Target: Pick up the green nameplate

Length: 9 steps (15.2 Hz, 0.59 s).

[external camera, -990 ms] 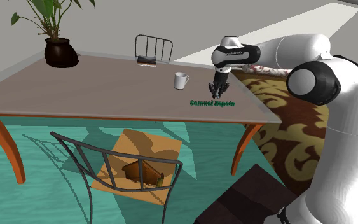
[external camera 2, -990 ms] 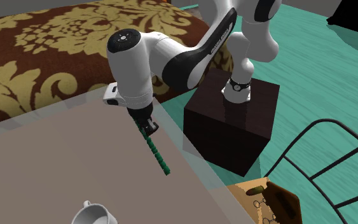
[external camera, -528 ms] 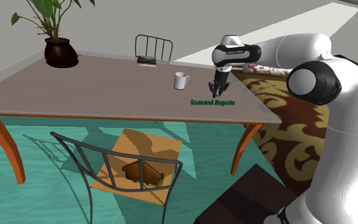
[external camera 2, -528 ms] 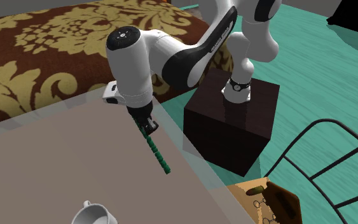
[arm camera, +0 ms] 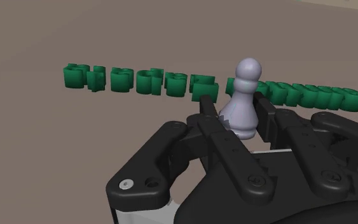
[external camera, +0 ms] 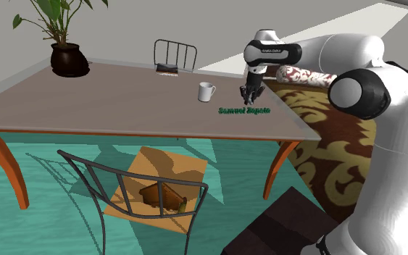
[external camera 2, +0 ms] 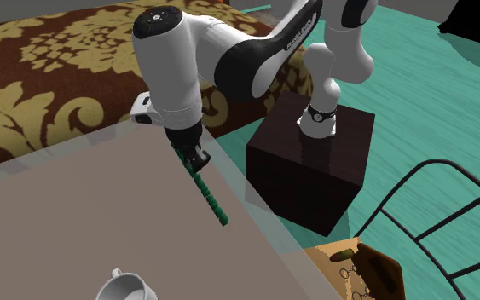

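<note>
1. Over at the shoulder view's left end of the table point(external camera: 86, 109) there's a potted plant point(external camera: 69, 59). It's well apart from the action, so you can forget about it.
2. Moving right, the white mug point(external camera: 206, 92) is the one neighbour to mind. It stands near the green nameplate point(external camera: 244, 111), on that view's left of it, so if you have to drift, drift away from the mug.
3. Further right, the nameplate sits toward the table's right-hand end with the gripper point(external camera: 249, 96) directly on top of it. From the wrist camera, the fingers point(arm camera: 208, 107) are clamped on a pale pawn-shaped piece point(arm camera: 243, 102) standing in the gap in the letter row. I'd call that a proper grasp on the nameplate.
4. The step in hand looks like the lift. I can't tell whether the letters are clear of the tabletop yet. My advice is to go straight up, slow, with no wrist twist. You're pinching a long thin thing at one spot, so I'd guess either end could dip or pivot if you jerk it.
5. As for looks, it's a long, low row of chunky dark green raised letters forming two words, with the greyish-white pawn between them. Seen end-on from the second exterior camera, it's just a skinny green strip.
</note>
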Each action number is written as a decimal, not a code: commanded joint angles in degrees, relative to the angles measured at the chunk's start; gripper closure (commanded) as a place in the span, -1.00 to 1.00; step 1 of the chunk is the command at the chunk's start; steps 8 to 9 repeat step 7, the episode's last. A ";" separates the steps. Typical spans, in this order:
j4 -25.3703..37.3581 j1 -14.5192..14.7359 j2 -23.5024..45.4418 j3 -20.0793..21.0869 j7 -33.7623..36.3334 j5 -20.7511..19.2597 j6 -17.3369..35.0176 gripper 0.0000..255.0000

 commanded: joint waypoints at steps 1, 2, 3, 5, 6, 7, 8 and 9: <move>1.40 -0.01 -0.25 -0.02 -0.06 -0.03 -1.66 1.00; 2.16 -0.03 -0.25 -0.03 -0.09 -0.03 -2.42 1.00; 2.95 -0.06 -0.24 -0.04 -0.13 -0.02 -3.20 1.00; 4.61 -0.12 -0.16 -0.06 -0.21 -0.01 -4.78 1.00; 4.72 -0.12 -0.17 -0.06 -0.22 -0.01 -4.89 1.00; 4.73 -0.12 -0.16 -0.06 -0.22 0.00 -4.90 1.00; 4.73 -0.12 -0.16 -0.06 -0.22 0.00 -4.90 1.00; 4.73 -0.12 -0.16 -0.06 -0.22 0.00 -4.90 1.00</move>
